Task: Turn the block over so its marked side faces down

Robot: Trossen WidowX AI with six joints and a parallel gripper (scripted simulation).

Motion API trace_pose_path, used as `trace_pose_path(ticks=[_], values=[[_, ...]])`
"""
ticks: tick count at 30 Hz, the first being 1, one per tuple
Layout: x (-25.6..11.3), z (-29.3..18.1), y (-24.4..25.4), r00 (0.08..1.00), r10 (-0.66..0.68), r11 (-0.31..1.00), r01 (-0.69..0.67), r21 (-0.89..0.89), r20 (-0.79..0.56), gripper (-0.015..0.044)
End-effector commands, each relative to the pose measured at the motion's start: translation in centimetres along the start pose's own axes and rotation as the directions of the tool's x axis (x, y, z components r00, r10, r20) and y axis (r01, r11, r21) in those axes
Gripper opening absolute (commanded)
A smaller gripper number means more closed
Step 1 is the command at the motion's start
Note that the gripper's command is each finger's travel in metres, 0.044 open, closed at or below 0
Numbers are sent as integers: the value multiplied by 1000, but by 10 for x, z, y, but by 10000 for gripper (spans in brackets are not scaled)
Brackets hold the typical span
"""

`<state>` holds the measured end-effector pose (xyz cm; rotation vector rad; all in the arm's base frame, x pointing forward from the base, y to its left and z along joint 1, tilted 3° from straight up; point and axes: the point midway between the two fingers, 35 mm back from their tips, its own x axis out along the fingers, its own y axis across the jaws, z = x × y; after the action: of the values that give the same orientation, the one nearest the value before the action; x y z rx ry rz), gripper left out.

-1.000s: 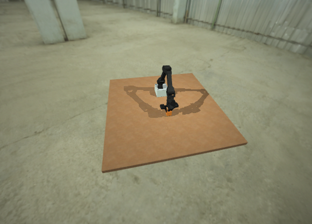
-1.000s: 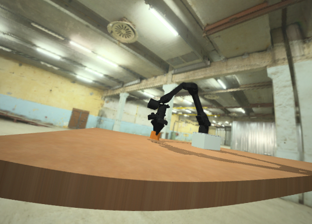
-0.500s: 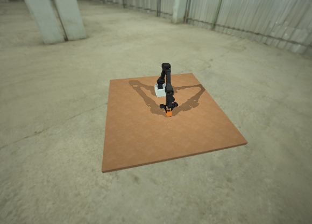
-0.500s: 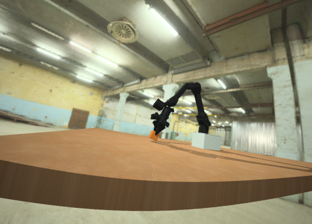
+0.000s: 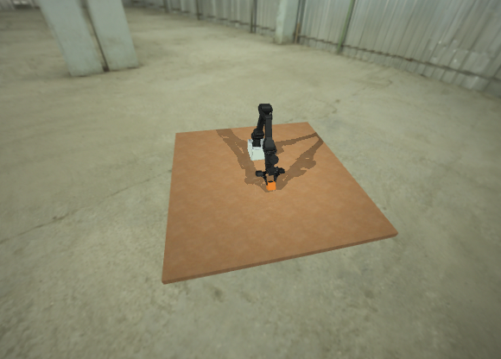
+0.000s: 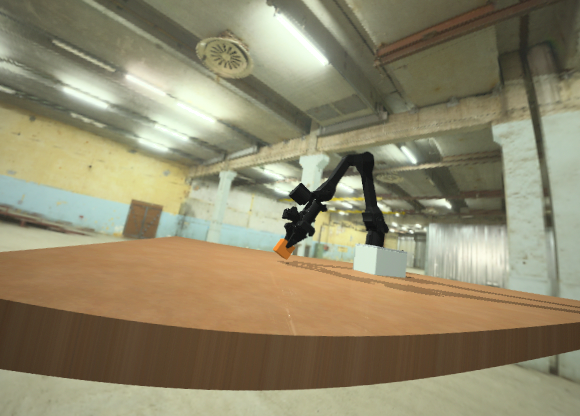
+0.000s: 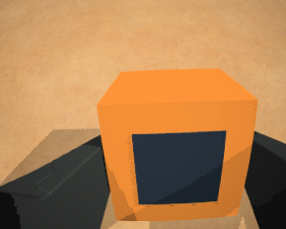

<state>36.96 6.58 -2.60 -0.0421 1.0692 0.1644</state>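
An orange block (image 5: 271, 186) (image 6: 282, 249) (image 7: 173, 88) is held between the fingers of my gripper (image 5: 270, 182) (image 6: 288, 244) (image 7: 176, 140), which is shut on it from both sides. The dark square mark (image 7: 179, 168) is on the face turned toward the wrist camera, back toward the gripper. In the exterior view the block is tilted with the arm, and its lowest corner is just above the brown table (image 5: 216, 235) (image 6: 150, 292) (image 7: 138, 35). The mark does not show in that view. The block's underside is hidden.
The arm's white base block (image 5: 257, 154) (image 6: 380, 260) stands on the table behind the gripper. Shadows of the arm lie across the table around the base and block. The table's near edge (image 5: 281, 259) is well in front of the block.
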Motion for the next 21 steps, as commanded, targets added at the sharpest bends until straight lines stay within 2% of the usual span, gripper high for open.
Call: trace_pose_path(ticks=[1, 21], values=[[1, 3, -1, 999, -6, 1000, 6, 3, 36, 0], [32, -4, -1, 948, -8, 1000, 8, 2, 319, 0]])
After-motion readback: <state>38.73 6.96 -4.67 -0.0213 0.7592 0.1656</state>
